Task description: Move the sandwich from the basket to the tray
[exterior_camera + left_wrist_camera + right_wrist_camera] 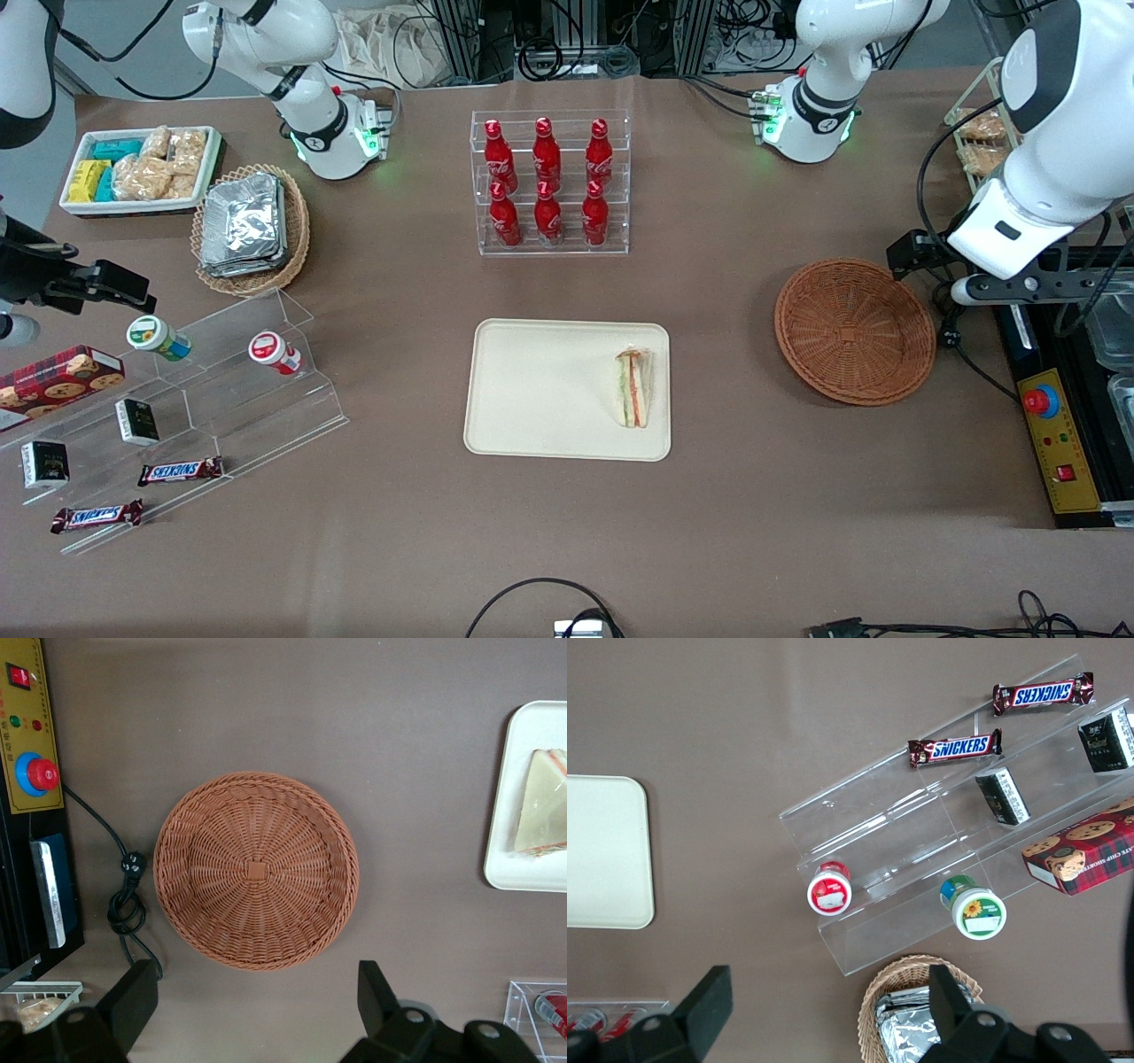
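The sandwich (633, 388) lies on the cream tray (540, 390), near the tray edge closest to the basket. It also shows in the left wrist view (542, 811) on the tray (518, 873). The reddish-brown wicker basket (855, 330) holds nothing, which the left wrist view confirms (255, 870). My left gripper (992, 288) hangs high above the table beside the basket, toward the working arm's end. In the wrist view the gripper (255, 992) is open and empty, its fingers apart over bare table just off the basket's rim.
A clear rack of red bottles (549, 182) stands farther from the camera than the tray. A yellow control box with a red button (1044, 400) and a black cable (952, 337) lie beside the basket. An acrylic snack stand (221, 390), foil-packet basket (251, 226) and white bin (142, 168) sit toward the parked arm's end.
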Available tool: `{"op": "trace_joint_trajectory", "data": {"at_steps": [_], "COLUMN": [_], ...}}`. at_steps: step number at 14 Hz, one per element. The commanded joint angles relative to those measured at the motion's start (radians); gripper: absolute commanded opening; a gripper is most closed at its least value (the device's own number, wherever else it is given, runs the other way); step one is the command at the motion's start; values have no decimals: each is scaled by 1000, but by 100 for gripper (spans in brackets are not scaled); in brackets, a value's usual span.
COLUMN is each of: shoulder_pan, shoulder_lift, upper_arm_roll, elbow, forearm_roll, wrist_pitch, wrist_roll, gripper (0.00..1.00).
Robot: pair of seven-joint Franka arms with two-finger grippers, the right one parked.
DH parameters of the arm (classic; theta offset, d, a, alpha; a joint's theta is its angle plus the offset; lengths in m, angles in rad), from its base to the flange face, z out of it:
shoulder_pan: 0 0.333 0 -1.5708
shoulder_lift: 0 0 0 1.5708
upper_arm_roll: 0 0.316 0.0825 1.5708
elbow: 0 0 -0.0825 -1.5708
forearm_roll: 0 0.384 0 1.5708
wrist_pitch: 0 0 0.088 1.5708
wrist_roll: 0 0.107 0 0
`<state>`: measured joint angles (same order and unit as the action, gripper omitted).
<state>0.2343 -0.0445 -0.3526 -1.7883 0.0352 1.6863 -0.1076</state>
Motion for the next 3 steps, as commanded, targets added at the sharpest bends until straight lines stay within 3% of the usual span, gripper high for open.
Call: {"op": "trace_joint_trajectory", "data": {"at_steps": [1,3], "shoulder_pan": [-24,-27], "shoulder_lift": [95,152], "upper_arm_roll": [9,6], "elbow": [180,249], "forearm_roll": [-5,-3], "wrist_pitch": [-124,-160], "wrist_roll": [2,8], "gripper": [100,100]}}
